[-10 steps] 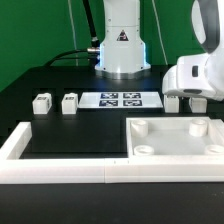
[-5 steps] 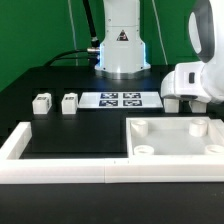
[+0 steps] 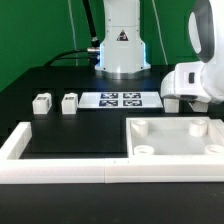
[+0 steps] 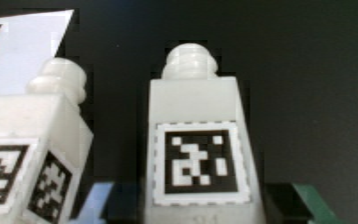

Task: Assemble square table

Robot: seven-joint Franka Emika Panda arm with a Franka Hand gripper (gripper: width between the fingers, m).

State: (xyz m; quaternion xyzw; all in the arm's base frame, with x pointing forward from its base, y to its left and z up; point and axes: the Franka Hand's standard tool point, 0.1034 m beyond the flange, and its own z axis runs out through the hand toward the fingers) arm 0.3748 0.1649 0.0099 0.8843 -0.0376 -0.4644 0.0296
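Observation:
The white square tabletop point(image 3: 175, 137) lies with its sockets up at the front of the exterior view's right. Two white tagged leg blocks point(image 3: 41, 103) point(image 3: 69, 102) lie at the left. My gripper point(image 3: 188, 98) hangs low at the right, by another leg point(image 3: 172, 101). In the wrist view my gripper point(image 4: 218, 205) has closed. Its fingers point(image 4: 123, 203) hold the base of a tagged leg point(image 4: 201, 110). A second tagged leg point(image 4: 43, 120) lies right beside it. My fingertips are hidden in the exterior view.
The marker board point(image 3: 119, 100) lies at the table's middle, and its corner shows in the wrist view point(image 4: 25, 45). The long white border rail point(image 3: 60, 172) runs along the front and up the left side. The robot base point(image 3: 122, 45) stands at the back.

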